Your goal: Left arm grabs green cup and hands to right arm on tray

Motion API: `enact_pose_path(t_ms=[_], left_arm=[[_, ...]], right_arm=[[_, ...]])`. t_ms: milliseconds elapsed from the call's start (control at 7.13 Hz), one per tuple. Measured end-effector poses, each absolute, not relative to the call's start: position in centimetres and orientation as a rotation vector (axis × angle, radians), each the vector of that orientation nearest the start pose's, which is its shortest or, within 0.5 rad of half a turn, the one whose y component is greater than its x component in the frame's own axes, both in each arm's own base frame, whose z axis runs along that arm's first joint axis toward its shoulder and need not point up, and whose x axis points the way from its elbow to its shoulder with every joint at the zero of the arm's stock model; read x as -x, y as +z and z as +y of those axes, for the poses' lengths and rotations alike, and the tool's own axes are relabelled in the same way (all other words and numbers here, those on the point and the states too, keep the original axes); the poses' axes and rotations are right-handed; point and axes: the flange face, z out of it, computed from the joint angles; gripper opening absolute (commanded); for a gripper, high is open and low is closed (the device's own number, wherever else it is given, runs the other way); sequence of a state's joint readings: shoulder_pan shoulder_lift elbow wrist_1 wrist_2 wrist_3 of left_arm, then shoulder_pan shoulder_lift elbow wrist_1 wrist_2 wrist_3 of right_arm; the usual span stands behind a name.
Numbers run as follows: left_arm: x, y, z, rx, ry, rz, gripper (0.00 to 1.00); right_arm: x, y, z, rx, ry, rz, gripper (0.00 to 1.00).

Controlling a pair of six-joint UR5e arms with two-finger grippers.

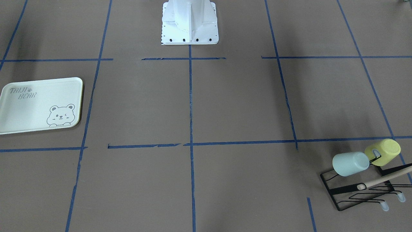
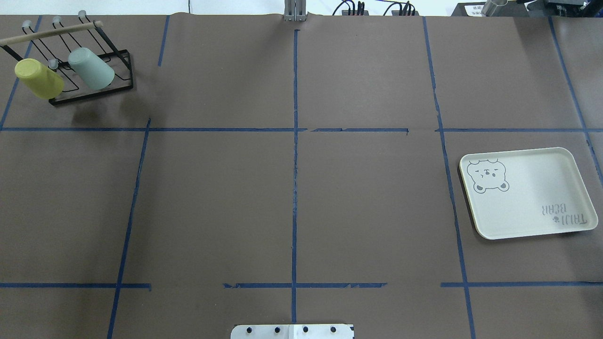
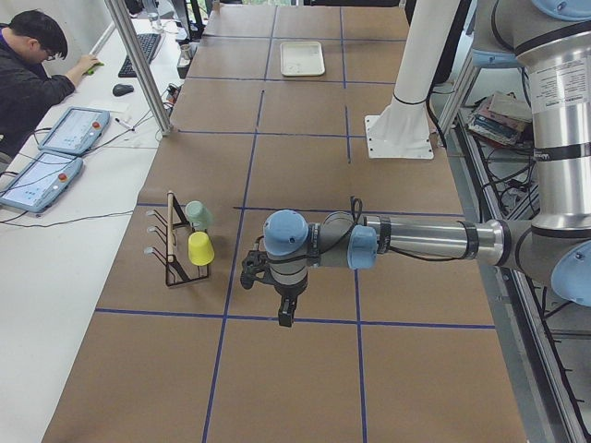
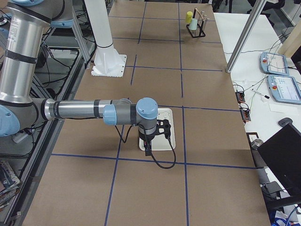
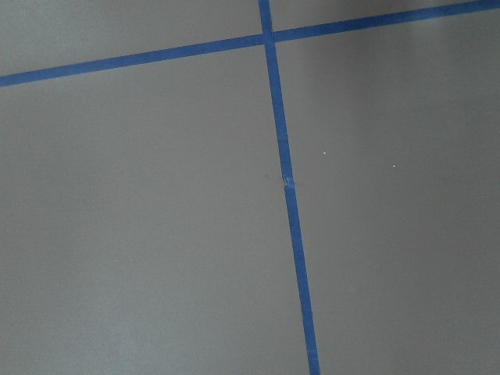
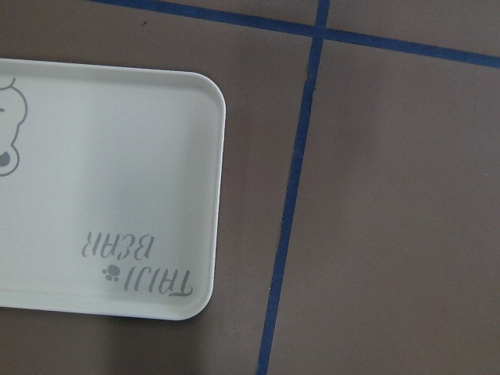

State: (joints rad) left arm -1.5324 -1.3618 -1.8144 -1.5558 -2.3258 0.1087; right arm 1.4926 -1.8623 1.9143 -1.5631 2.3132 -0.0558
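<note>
Far from the tray (image 2: 532, 188) on the right, the green cup (image 2: 92, 68) hangs upended and tilted on a peg of the wire rack (image 1: 342, 189), beside the yellow-green cup (image 2: 38, 78). It looks like light, stiff, smooth plastic (probably slippery), so pinch across its wall. I cannot tell whether the left gripper (image 3: 285, 320) or the right gripper (image 4: 147, 151) is spread or closed.

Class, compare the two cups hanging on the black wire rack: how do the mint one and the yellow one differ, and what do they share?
Colour: the green cup is pale mint, the yellow cup yellow-green. Place: the green cup hangs nearer the table's middle, the yellow cup at the outer end of the rack. Shared: same size, no handle, both tilted on pegs.
</note>
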Motion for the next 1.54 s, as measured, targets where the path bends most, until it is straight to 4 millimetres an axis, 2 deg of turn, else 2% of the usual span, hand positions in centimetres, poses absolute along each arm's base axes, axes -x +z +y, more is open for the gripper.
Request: enact_pose_path(t_ms=[140, 561, 841, 1122, 1402, 1543], left_arm=[[4.9, 62.7, -41.6, -0.074, 0.158, 0.754, 1.0], [4.5, 56.1, -49.3, -0.262, 0.206, 0.749, 1.0], [3.3, 52.1, -51.8, -0.328, 0.112, 0.778, 1.0], [-2.2, 49.2, -54.3, -0.367, 0.04, 0.845, 1.0], [-7.7, 46.6, -58.0, -0.401, -0.085, 0.858, 1.0], [-11.1, 45.8, -59.7, -0.438, -0.157, 0.841, 1.0]], right_arm=[[-3.7, 61.6, -37.7, -0.049, -0.15, -0.743, 1.0], [-3.7, 61.6, -37.8, -0.05, -0.15, -0.742, 1.0], [-3.7, 61.6, -37.8, -0.05, -0.15, -0.743, 1.0], [-3.7, 61.7, -37.7, -0.047, -0.149, -0.742, 1.0], [-3.7, 61.7, -37.8, -0.047, -0.149, -0.742, 1.0], [-3.7, 61.7, -37.8, -0.047, -0.149, -0.742, 1.0]])
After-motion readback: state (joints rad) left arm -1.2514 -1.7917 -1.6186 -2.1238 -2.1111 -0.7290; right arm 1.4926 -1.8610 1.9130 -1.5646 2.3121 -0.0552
